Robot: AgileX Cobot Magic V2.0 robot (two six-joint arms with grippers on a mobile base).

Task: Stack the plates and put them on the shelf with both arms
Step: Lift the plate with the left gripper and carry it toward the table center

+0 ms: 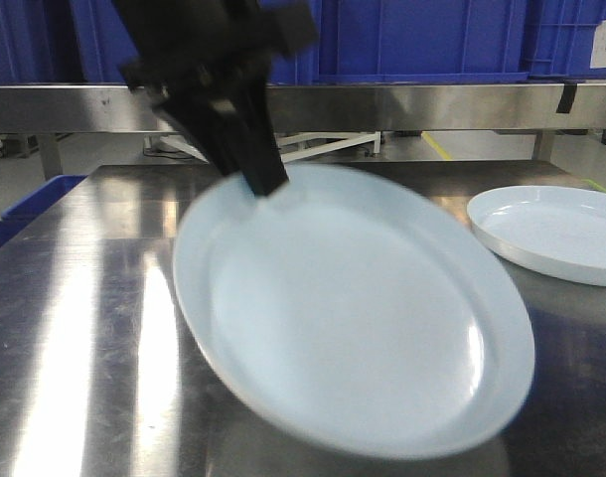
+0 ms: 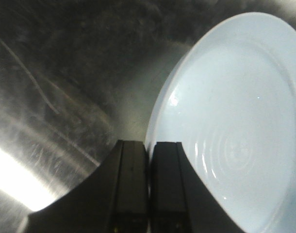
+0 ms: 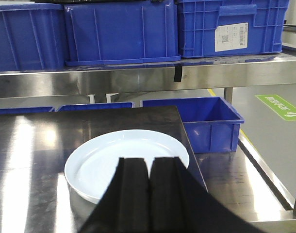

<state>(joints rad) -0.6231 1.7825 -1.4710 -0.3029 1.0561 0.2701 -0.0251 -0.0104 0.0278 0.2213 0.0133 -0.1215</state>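
Observation:
My left gripper (image 1: pixel 258 174) is shut on the far-left rim of a large white plate (image 1: pixel 353 318) and holds it tilted above the steel tabletop (image 1: pixel 75 328). In the left wrist view the jaws (image 2: pixel 149 150) pinch the rim of this plate (image 2: pixel 235 121). The second white plate (image 1: pixel 556 234) lies flat on the table at the right. In the right wrist view my right gripper (image 3: pixel 149 165) is shut and empty, just in front of that plate's (image 3: pixel 123 155) near rim. The steel shelf (image 1: pixel 382 107) runs across the back, also seen in the right wrist view (image 3: pixel 138 77).
Big blue crates (image 1: pixel 412 40) stand on the shelf, also seen in the right wrist view (image 3: pixel 121 31). An open blue bin (image 3: pixel 211 121) sits lower, past the table's right edge. Another blue bin (image 1: pixel 35 199) is at the far left.

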